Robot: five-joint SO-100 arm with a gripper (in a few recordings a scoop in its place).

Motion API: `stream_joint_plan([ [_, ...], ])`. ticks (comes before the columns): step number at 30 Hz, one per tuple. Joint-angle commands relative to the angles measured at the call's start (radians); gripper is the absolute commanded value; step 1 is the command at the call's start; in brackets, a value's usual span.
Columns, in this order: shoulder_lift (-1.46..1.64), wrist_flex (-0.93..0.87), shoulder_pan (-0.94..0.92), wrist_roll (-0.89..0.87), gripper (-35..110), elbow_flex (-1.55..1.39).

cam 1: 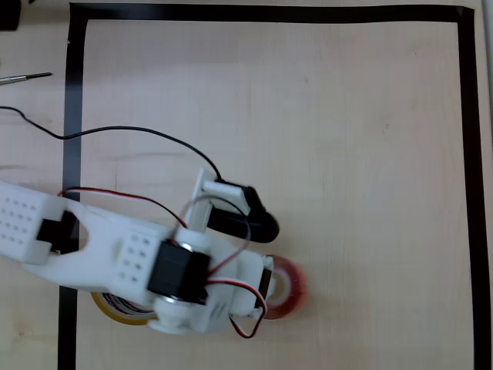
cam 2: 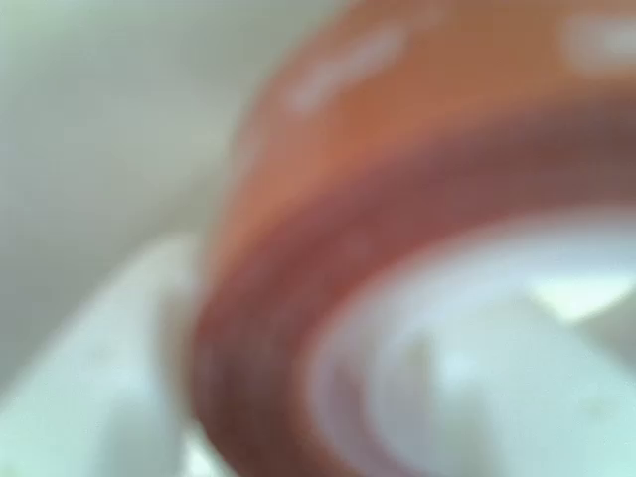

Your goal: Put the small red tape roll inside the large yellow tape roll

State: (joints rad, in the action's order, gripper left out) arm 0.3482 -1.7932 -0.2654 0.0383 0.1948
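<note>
On the table [cam 1: 308,116], pincer [cam 1: 269,289] touches small red tape roll [cam 1: 289,289].

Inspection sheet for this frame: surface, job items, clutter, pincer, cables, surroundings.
Surface: pale wooden table with a black tape border.
Job's things: small red tape roll with white core, lying flat; large translucent yellow tape roll, mostly hidden under the white arm, apart from the red one.
Clutter: thin metal tool outside the border.
Grippers: pincer at the red roll; the blurred wrist view puts the roll very close; closed on it.
Cables: black cable across the table; red wire on the arm.
Surroundings: a black object at the top left corner.
</note>
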Motion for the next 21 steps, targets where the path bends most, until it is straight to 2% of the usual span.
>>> stream_joint_plan([
  [1, 0.348, -0.015, -0.014, 0.020, 0, 0.031],
  [12, 1.046, -0.009, -0.054, 0.011, 0, -0.930],
  [17, 1.410, 0.249, -0.058, 0.018, 0, -1.568],
  [21, 1.482, 0.342, -0.057, 0.020, 0, -1.787],
])
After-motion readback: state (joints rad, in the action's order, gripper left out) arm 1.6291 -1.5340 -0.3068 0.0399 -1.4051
